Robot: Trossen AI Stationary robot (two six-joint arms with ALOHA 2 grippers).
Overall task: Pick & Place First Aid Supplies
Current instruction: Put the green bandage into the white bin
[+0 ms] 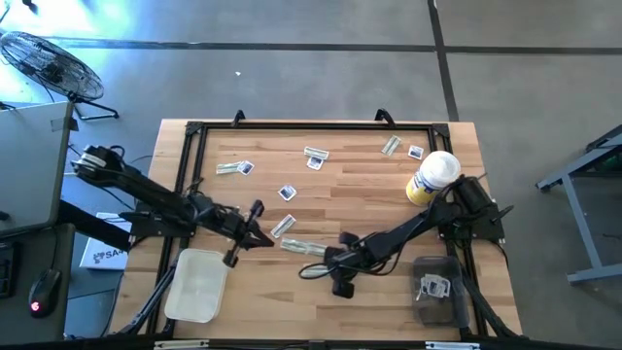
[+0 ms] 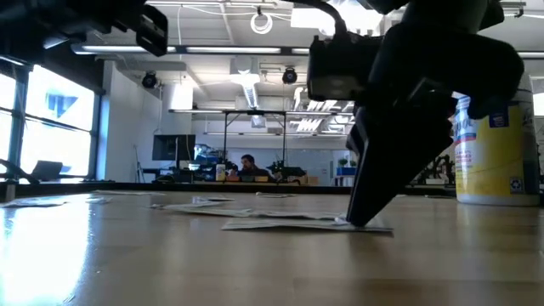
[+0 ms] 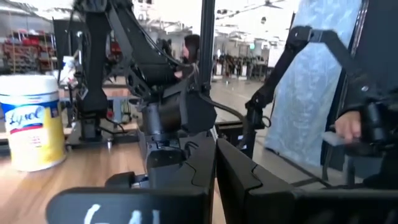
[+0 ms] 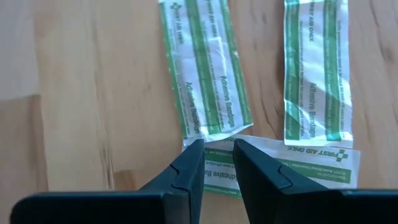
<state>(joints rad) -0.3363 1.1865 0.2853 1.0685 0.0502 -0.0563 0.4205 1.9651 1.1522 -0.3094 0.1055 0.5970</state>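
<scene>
Right gripper point(image 4: 217, 155) tips on bandage strip point(image 4: 292, 163) (jaws narrowly apart)

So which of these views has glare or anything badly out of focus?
Low view: window light glares off the wooden tabletop, and the right gripper is a dark, backlit silhouette. Right wrist view: printed green-and-white bandage packets are sharp, with mild sheen.

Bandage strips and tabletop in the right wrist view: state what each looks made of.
Bandage strips: thin paper wrappers, white with green stripes and printed text; creases and a slight sheen hint at a coating, but that is uncertain.
Tabletop: light wood with a smooth matte finish; grain lines and plank seams show.
</scene>
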